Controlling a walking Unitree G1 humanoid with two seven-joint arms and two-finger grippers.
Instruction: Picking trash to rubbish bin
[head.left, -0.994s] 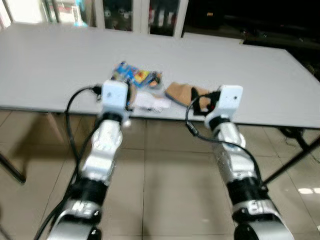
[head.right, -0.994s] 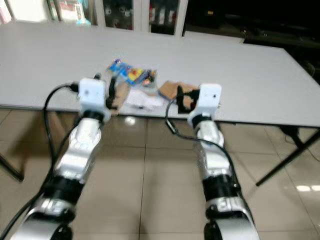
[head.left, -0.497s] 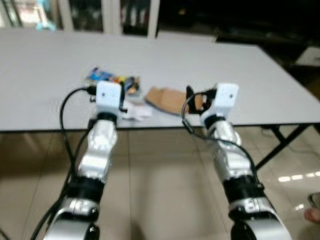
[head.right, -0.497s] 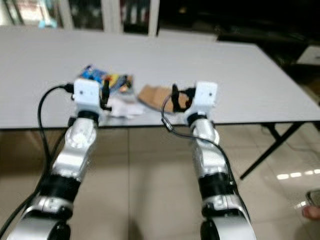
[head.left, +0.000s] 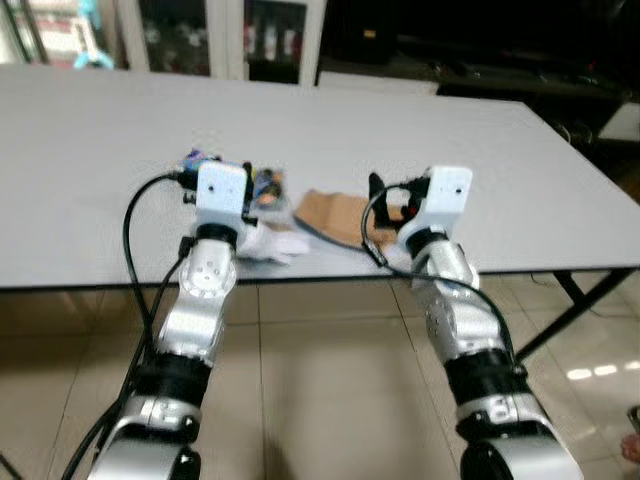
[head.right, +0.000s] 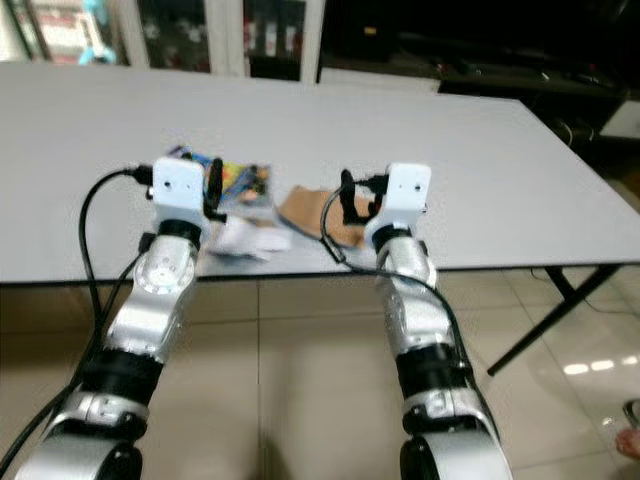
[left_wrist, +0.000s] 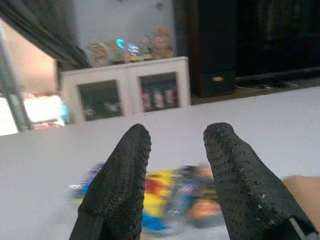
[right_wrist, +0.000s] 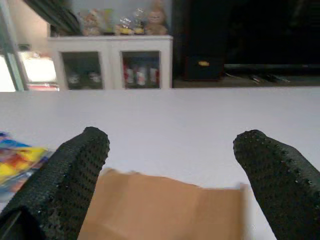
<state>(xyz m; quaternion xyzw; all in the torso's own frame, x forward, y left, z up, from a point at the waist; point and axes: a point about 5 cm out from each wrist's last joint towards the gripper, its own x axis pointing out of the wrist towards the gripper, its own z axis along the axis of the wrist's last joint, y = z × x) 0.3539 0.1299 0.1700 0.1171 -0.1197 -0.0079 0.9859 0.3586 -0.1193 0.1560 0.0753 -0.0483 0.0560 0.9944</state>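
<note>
Trash lies near the front edge of the white table (head.left: 90, 170): a colourful wrapper (head.right: 238, 184), a crumpled white paper (head.right: 247, 238) just in front of it, and a brown paper (head.left: 335, 213) beside them toward the robot's right. The head views show the left gripper (left_wrist: 175, 175) raised over the wrapper and the right gripper (right_wrist: 175, 170) over the brown paper. The wrist views add what the heads hide: the left fingers (left_wrist: 120, 185) stand slightly apart and the right fingers (right_wrist: 70, 175) wide apart, both holding nothing, with a white cabinet (right_wrist: 115, 62) beyond the table.
</note>
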